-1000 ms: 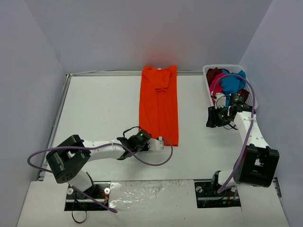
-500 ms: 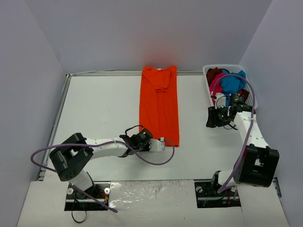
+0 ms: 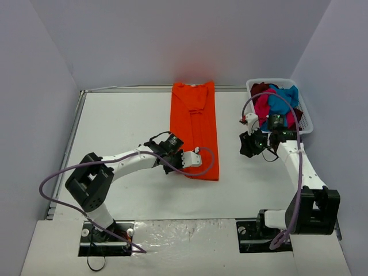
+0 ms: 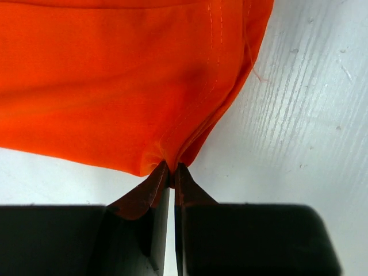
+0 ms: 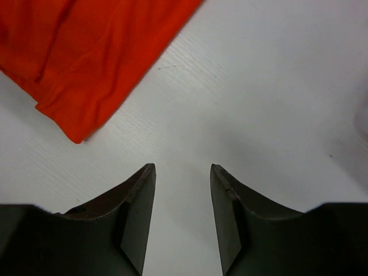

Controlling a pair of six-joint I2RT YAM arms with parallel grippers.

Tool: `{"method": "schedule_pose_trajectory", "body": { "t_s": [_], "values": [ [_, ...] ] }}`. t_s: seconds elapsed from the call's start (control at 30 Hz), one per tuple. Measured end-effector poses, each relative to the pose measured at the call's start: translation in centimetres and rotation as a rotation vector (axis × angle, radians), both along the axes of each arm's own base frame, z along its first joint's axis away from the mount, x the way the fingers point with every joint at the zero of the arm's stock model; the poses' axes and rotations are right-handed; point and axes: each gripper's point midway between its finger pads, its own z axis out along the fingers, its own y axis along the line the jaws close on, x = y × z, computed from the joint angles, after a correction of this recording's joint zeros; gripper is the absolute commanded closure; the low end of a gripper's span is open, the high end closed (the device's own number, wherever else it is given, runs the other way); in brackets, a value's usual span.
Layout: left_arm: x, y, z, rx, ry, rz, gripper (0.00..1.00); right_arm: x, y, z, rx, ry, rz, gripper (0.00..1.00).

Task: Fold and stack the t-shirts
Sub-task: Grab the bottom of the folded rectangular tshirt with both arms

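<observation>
The orange t-shirt lies mid-surface, folded lengthwise into a long narrow strip with its collar toward the far edge. My left gripper is pinched tight on the near hem, and the cloth bunches at the tips. My right gripper hangs partly open and empty over the bare surface, near the strip's right edge.

I judge this to be the crosswise fold. The hem needs lifting and carrying toward the collar, then laying down square, ideally with my right gripper taking the hem as well so the cloth doesn't skew.

The white basket at the far right holds a teal-blue shirt, a magenta-pink shirt and a dark red shirt, heaped unfolded.
</observation>
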Motion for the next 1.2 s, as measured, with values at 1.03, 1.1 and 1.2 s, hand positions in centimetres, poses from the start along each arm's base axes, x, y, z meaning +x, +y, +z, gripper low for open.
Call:
{"method": "schedule_pose_trajectory", "body": {
  "t_s": [1.03, 1.1, 1.2],
  "values": [
    [-0.8, 2.2, -2.0, -0.1, 0.424, 0.141, 0.98, -9.1, 13.3, -7.0, -0.096, -0.203, 0.847, 0.71],
    [-0.8, 2.2, -2.0, -0.105, 0.43, 0.142, 0.98, -9.2, 13.4, -7.5, -0.106, -0.192, 0.855, 0.71],
    [-0.8, 2.2, -1.9, -0.113, 0.435, 0.144, 0.98, -9.4, 13.4, -8.2, -0.122, -0.173, 0.864, 0.7]
  ]
}}
